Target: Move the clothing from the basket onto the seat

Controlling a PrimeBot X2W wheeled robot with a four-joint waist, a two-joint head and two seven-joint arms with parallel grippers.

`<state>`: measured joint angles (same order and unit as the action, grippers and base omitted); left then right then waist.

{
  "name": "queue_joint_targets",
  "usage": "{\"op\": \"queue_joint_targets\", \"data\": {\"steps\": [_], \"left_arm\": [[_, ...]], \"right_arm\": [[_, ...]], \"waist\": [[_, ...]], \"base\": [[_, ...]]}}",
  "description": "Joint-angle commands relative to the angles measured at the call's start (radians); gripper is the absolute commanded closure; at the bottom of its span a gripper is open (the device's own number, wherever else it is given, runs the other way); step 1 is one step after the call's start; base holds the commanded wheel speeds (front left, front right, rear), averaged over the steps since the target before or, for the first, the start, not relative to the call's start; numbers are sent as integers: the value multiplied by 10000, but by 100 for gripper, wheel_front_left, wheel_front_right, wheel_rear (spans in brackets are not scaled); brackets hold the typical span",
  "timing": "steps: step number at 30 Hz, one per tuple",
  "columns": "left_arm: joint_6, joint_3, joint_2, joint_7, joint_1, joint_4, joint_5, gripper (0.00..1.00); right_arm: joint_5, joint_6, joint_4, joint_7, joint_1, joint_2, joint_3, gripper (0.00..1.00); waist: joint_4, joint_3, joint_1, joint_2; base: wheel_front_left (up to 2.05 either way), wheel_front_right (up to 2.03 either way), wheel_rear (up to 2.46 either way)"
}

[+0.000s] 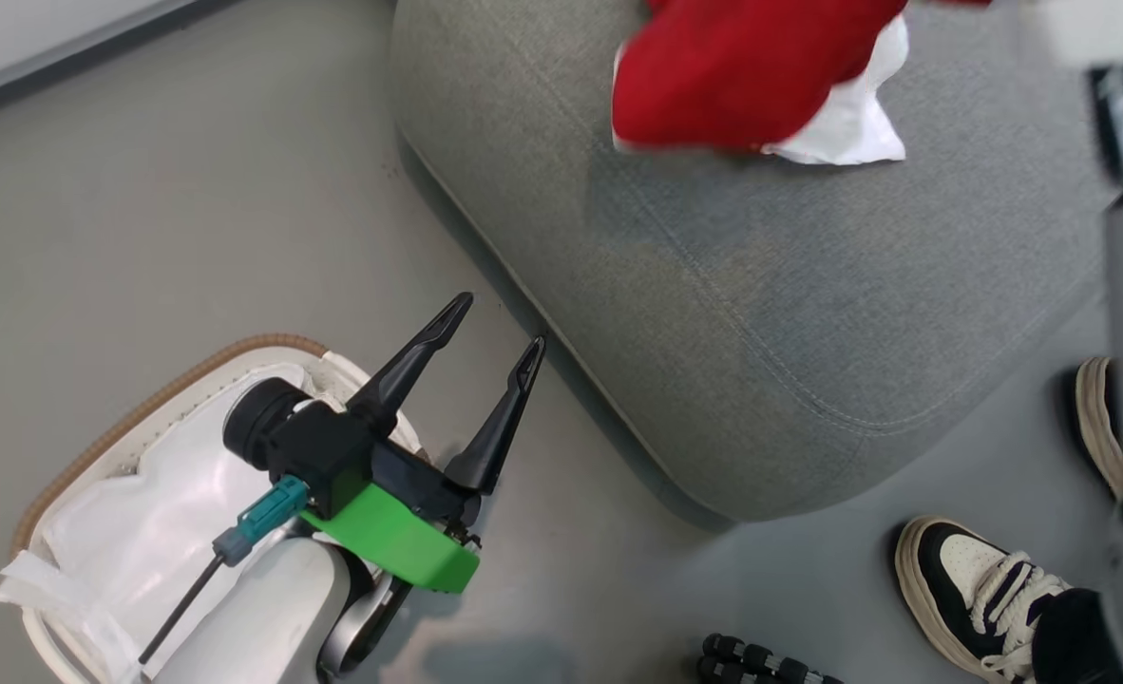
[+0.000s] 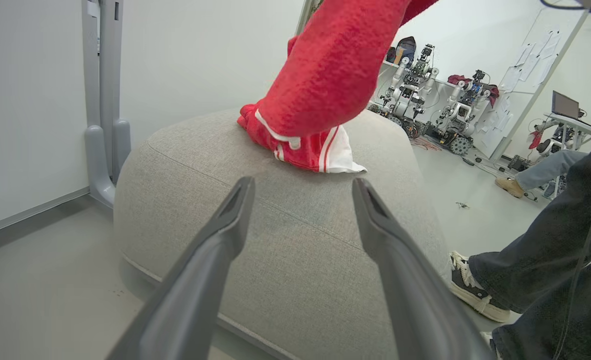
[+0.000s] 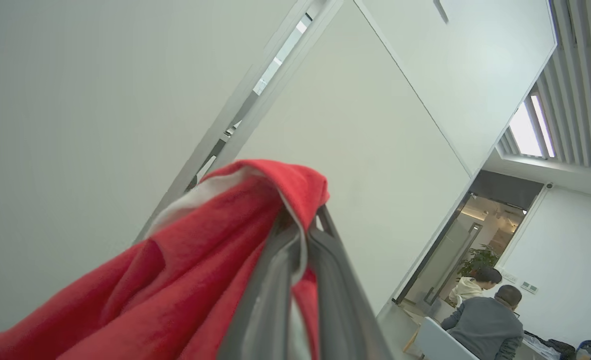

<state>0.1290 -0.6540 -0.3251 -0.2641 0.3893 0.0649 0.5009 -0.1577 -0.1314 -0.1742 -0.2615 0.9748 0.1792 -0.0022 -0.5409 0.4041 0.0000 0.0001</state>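
Since the seat is the goal, everything else is best placed against it. It is a broad grey cushion, and the clothing is already over its top, toward the far side from the robot. In the left wrist view the red fabric hangs in a long drape whose axis runs steeply down from above onto the seat. Its lower end – red folds with white stripes and trim – lies bunched on the cushion, touching it. Whether that heap is the same garment or a second one cannot be told.

The basket stands on the floor off the seat's near corner. Its white liner sheet shows with no red on the part in view, though the left arm hides some of it.

The right gripper is above the seat, its two fingers pressed together on a fold of the clothing, so the garment lies straight below that claw. The left gripper hovers beside the seat's near edge, over the basket side. Its fingers are spread wide and hold nothing, and they point toward the seat.

The right arm is the nearer one, and the coming move likely turns on that vertical line – parting the fingers should let the cloth fall onto the seat rather than the floor.
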Motion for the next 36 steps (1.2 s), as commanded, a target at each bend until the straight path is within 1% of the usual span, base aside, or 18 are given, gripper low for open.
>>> {"op": "queue_joint_targets", "data": {"steps": [1, 6, 10, 13, 14, 19, 21, 26, 29, 35, 36], "left_arm": [[35, -6, -174, -4, 19, -61, 59, 0], [35, -92, -514, -4, 299, -223, 176, 0], [35, -108, -776, -6, 450, -303, 243, 0], [35, -148, -926, -6, 589, -366, 291, 0], [33, -155, -975, -4, 636, -381, 299, 0], [35, -294, -1174, -6, 893, -501, 392, 0], [33, -284, -1262, -6, 925, -514, 427, 0], [35, -275, -1458, -4, 1047, -537, 499, 0], [35, -294, -1542, -4, 1088, -531, 507, 0], [33, -140, -1534, -6, 1221, -501, 520, 0], [33, -129, -1524, -4, 1222, -491, 515, 0]], "right_arm": [[-162, 14, -187, 98, 458, 224, -97, 100], [-947, 14, -1102, 763, 1905, 1173, -744, 100], [-1543, 14, -1571, 1237, 2430, 1559, -1581, 100], [-1835, 14, -1923, 1497, 2519, 1609, -2116, 100], [-1874, 14, -2019, 1538, 2508, 1525, -2377, 100], [-2342, 14, -2438, 1725, 1907, 1552, -3338, 100], [-2428, 14, -2539, 1779, 1689, 1325, -3737, 100], [-2617, 16, -2762, 1419, 1035, 674, -4338, 100], [-2869, 14, -2993, 1263, 663, 114, -4677, 100], [-3381, 14, -3511, 814, -14, -666, -5221, 100], [-3443, 14, -3563, 723, -90, -746, -5317, 68]], "waist": [[335, 479, 0, -1], [775, 1073, 0, -1], [1134, 1538, 0, -1], [1389, 1847, 0, -1], [1481, 1959, 0, -1], [1988, 2493, 0, -1], [2106, 2669, 0, -1], [2266, 3024, 0, -1], [2359, 3151, 0, -1], [2458, 3202, 0, -1], [2465, 3182, 0, -1]], "base": [[0, 0, 0], [0, 0, 0], [0, 0, 0], [0, 0, 0], [0, 0, 0], [0, 0, 0], [0, 0, 0], [0, 0, 0], [0, 0, 0], [0, 0, 0], [0, 0, 0]]}}
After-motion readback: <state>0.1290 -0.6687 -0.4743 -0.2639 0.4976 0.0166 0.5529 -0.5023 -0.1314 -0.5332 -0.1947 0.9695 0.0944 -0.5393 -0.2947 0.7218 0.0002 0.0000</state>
